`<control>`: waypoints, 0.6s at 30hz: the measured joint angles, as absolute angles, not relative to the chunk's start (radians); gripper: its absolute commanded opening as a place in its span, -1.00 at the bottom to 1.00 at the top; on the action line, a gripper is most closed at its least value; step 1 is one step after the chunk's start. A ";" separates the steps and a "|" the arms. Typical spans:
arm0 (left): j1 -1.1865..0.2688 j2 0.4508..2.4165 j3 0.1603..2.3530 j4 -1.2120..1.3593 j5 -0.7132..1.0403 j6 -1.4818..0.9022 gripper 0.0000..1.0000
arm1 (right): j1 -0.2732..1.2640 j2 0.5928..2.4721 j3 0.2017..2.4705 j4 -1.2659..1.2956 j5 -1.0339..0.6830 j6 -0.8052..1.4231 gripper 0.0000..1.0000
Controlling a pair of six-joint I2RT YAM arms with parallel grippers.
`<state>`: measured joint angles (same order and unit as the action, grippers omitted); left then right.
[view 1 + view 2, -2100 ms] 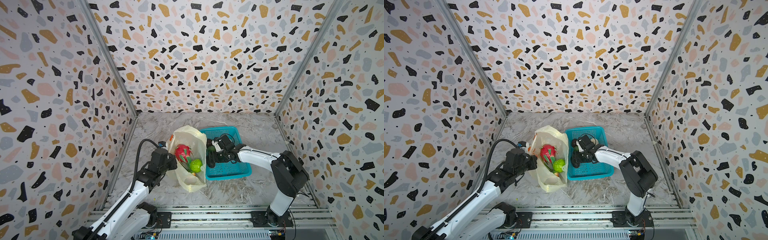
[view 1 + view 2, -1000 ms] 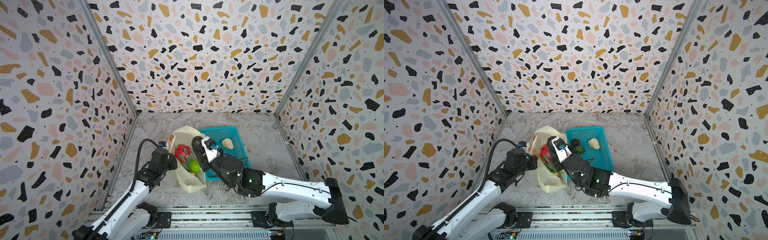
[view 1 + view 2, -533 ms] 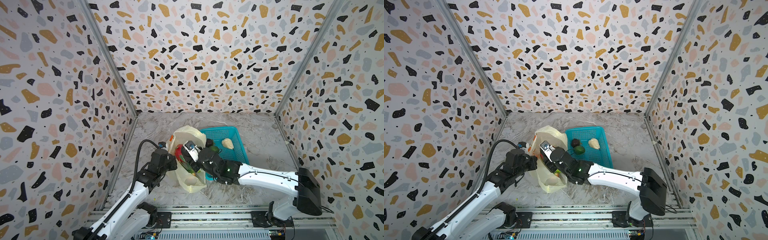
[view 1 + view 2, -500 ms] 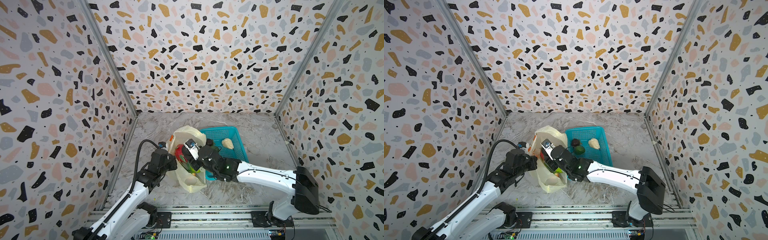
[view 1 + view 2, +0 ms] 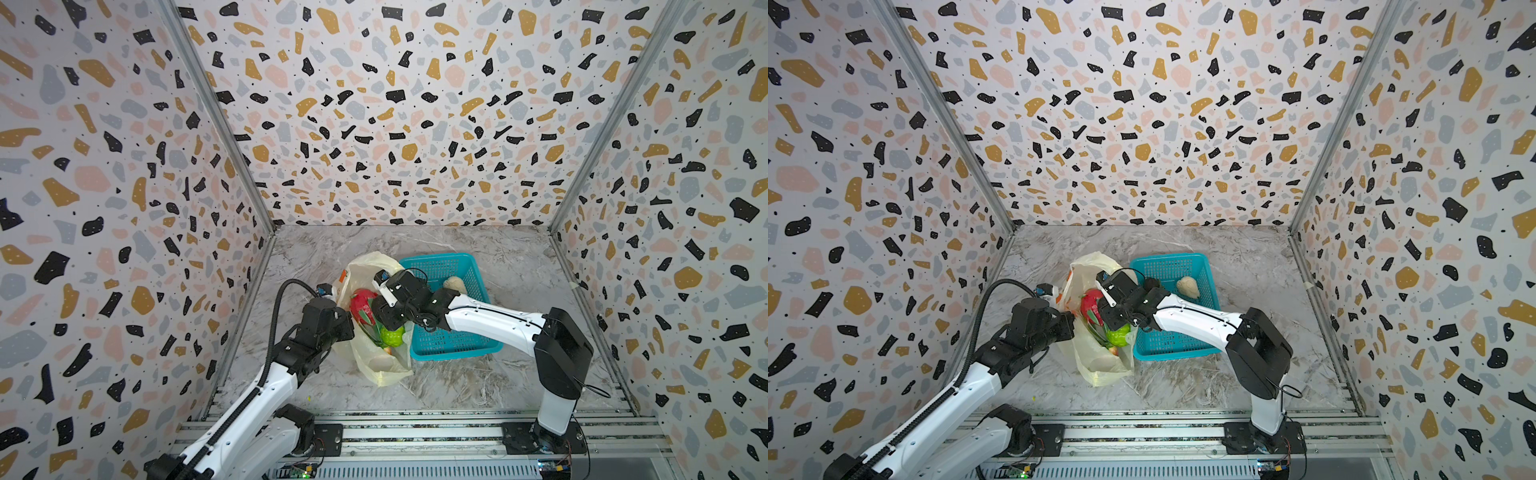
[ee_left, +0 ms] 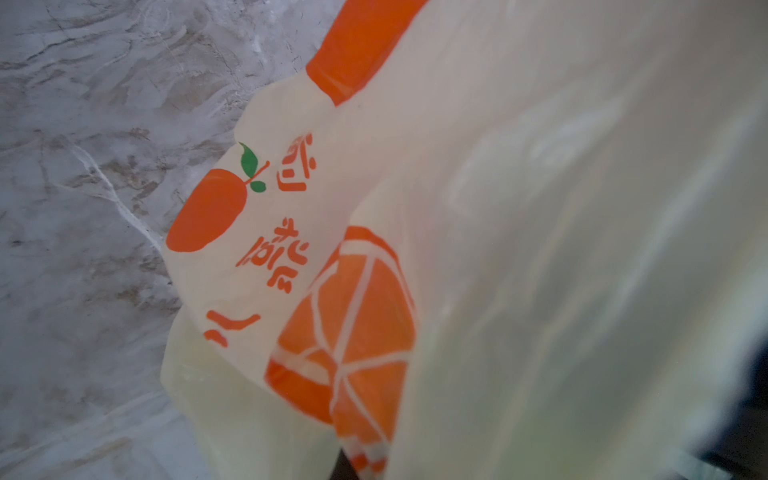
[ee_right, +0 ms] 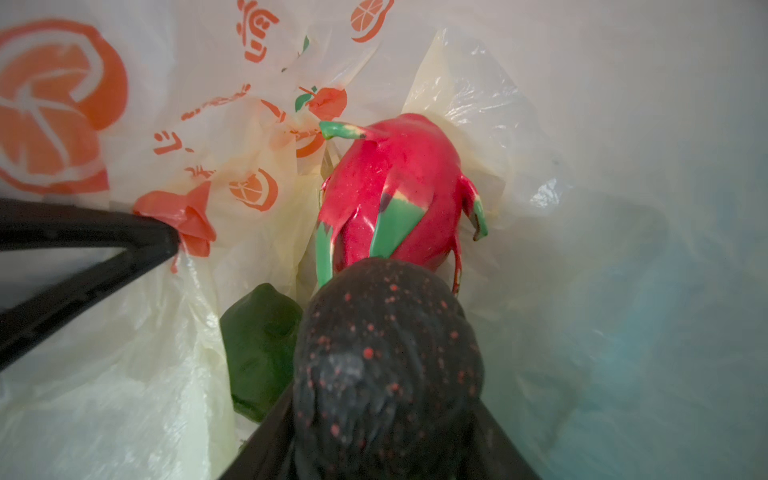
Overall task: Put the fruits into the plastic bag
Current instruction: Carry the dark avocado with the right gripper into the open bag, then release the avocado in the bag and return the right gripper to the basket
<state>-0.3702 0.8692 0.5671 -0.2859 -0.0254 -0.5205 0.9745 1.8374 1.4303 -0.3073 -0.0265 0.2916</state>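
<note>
The red dragon fruit [image 5: 362, 305] and a green fruit [image 5: 392, 336] already lay in the plastic bag [image 5: 361, 266]. The right gripper [image 5: 385, 316] held a dark bumpy fruit [image 7: 386, 374] just over them, and a pale lump [image 5: 455, 284] sat in the teal basket [image 5: 457, 349]. The left gripper [image 5: 348, 322] was pinched shut on the bag's edge, and the bag had orange fruit pictures and orange writing I could not read.

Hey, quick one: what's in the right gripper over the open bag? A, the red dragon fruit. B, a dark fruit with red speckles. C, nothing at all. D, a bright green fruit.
B: the right wrist view shows the right gripper closed on a dark speckled fruit, above the dragon fruit lying in the bag.
</note>
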 measured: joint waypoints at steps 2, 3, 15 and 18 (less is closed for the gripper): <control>-0.370 0.869 0.567 -0.286 -0.025 -0.521 -1.00 | 0.971 1.855 1.456 -0.326 -0.031 0.295 -0.25; -0.370 0.870 0.567 -0.286 -0.025 -0.521 -1.00 | 0.969 1.863 1.466 -0.331 -0.031 0.295 -0.24; -0.370 0.870 0.567 -0.286 -0.027 -0.521 -1.00 | 0.953 1.912 1.478 -0.366 -0.035 0.321 0.24; -0.370 0.870 0.567 -0.286 -0.027 -0.521 -1.00 | 0.953 1.911 1.478 -0.360 -0.035 0.322 0.41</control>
